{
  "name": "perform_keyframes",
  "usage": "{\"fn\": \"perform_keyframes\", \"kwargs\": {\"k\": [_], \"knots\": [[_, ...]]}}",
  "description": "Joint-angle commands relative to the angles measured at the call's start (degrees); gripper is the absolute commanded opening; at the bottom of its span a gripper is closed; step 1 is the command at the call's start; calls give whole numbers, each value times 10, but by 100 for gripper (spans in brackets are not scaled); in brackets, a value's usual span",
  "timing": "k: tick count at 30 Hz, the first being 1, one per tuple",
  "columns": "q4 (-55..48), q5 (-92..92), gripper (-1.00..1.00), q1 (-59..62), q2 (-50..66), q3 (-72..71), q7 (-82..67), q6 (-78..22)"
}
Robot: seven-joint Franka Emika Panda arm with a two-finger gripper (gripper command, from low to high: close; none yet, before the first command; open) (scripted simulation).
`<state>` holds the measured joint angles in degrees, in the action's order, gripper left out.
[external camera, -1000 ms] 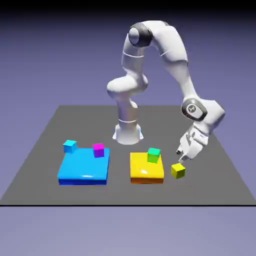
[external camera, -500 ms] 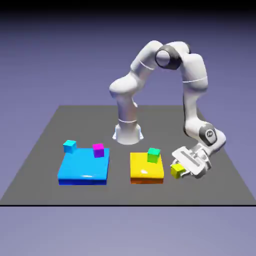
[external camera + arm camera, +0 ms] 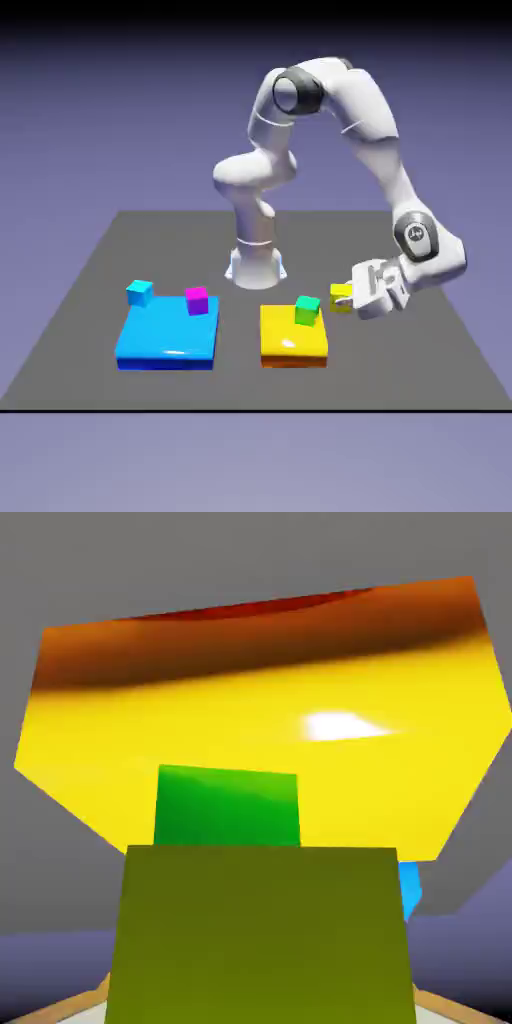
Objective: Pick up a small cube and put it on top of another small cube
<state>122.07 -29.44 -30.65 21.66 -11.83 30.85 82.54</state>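
Over at about four o'clock from the white base in the exterior view, the pincer (image 3: 345,297) has the small yellow-green cube (image 3: 339,296) gripped between its fingertips, and it's tipped way over, pointing toward nine o'clock; the hand partly covers that cube. Just beside it, toward eight o'clock, sits the green cube (image 3: 308,311), on the far right part of the flat yellow slab (image 3: 292,338); the slab lies flat on the dark counter (image 3: 240,385). Well apart from those, toward the exterior view's left, is the flat blue slab (image 3: 168,335); the magenta cube (image 3: 197,301) is around its one o'clock corner, and the light blue cube (image 3: 140,293) is by its eleven o'clock corner, though I can't tell if those two touch the slab. The arm (image 3: 370,110) arches up from the base (image 3: 256,268) and comes down at roughly four o'clock; in the hand view the gripped cube fills six o'clock, big and olive, with the green one peeking out just above it at twelve, yellow slab behind.
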Motion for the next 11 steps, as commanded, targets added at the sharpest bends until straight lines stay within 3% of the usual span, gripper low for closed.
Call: {"fn": "perform_keyframes", "kwargs": {"k": [1, 3, 7, 8, 11], "knots": [[-1, 15, -100, 21, -9, -8, 4, -15], [-2, 28, -100, 38, -16, -14, 7, -26], [79, 5, -100, 57, -15, 0, 24, 55], [79, 5, 100, 57, -15, 0, 24, 55], [38, 17, 100, 47, -16, -7, 15, 13]]}}
